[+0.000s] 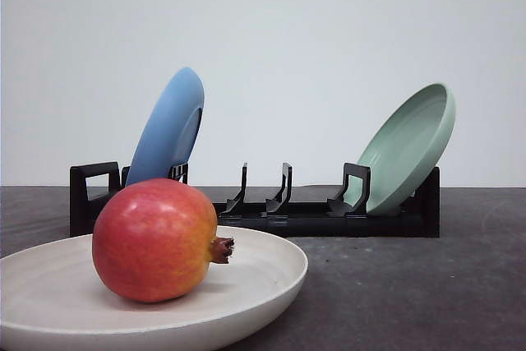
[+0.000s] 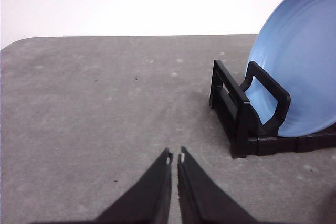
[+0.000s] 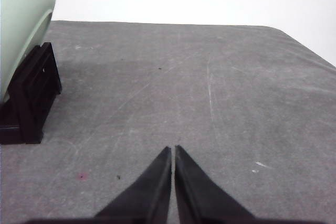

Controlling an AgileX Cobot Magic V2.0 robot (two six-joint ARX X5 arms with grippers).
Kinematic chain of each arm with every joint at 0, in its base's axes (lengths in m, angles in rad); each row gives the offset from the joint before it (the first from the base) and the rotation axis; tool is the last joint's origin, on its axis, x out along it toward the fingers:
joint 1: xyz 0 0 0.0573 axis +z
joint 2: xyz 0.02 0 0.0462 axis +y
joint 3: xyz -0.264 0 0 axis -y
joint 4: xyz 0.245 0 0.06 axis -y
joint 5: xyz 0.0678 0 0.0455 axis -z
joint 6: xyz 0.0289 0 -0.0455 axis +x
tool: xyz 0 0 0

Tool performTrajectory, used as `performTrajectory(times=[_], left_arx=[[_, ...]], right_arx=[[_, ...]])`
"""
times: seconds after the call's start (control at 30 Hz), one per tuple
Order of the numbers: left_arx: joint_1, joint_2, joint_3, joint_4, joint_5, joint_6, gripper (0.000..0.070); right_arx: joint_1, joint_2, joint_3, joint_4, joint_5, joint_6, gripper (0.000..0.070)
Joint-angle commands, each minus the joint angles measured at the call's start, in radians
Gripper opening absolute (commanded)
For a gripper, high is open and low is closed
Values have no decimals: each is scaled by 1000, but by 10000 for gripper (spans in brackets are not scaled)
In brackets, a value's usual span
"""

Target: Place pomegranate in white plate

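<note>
We find the pomegranate [image 1: 156, 240] lying in the white plate [image 1: 267, 273], crown pointing right, long axis sideways. The wrist views show left gripper [image 2: 175, 157] and right gripper [image 3: 172, 149] closed, empty, above the table [image 3: 210, 93].

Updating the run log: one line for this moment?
pomegranate: in white plate | left gripper: shut, empty | right gripper: shut, empty

The left gripper [image 2: 175, 157] is seen closed above the gray table [image 2: 105, 108]. A blue plate [image 2: 302, 51] is held in a black rack [image 2: 247, 114].
</note>
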Motion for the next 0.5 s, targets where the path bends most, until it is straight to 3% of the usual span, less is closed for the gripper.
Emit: performTrajectory(times=[0.0, 0.47], left_arx=[[0, -2, -10, 11, 2, -3, 0], [0, -2, -10, 11, 2, -3, 0]], right_arx=[[-2, -1, -4, 10, 0, -6, 6], [-2, -1, -4, 10, 0, -6, 6]])
